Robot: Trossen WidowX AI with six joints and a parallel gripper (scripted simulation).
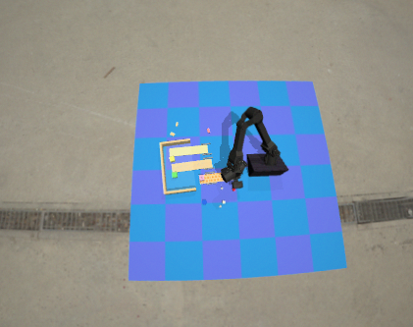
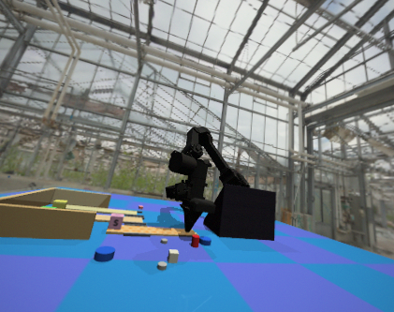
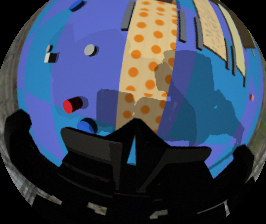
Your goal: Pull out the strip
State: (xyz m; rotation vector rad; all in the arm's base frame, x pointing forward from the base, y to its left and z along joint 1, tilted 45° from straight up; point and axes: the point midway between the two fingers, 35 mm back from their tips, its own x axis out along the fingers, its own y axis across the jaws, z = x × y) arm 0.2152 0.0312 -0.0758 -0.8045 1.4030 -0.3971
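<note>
In the exterior view we see the letter S on a pink cube (image 1: 202, 178) (image 2: 116, 221), resting on the far end of an orange-dotted strip (image 1: 211, 178) (image 2: 150, 231) (image 3: 145, 65), outside the wooden frame (image 1: 163, 169) (image 2: 40, 219). Our hand (image 2: 189, 230) (image 3: 137, 121), fingers closed together, is at the strip's near end. Both in this view and from above we see the frame's open side facing the arm (image 1: 239, 141) (image 2: 213, 156).

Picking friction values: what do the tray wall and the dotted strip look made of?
Wall: probably wood or board, matte; plain tan, no shine.
Dotted strip: flat, matte; could be card, wood or plastic, the orange-dot print hides any grain.
</note>
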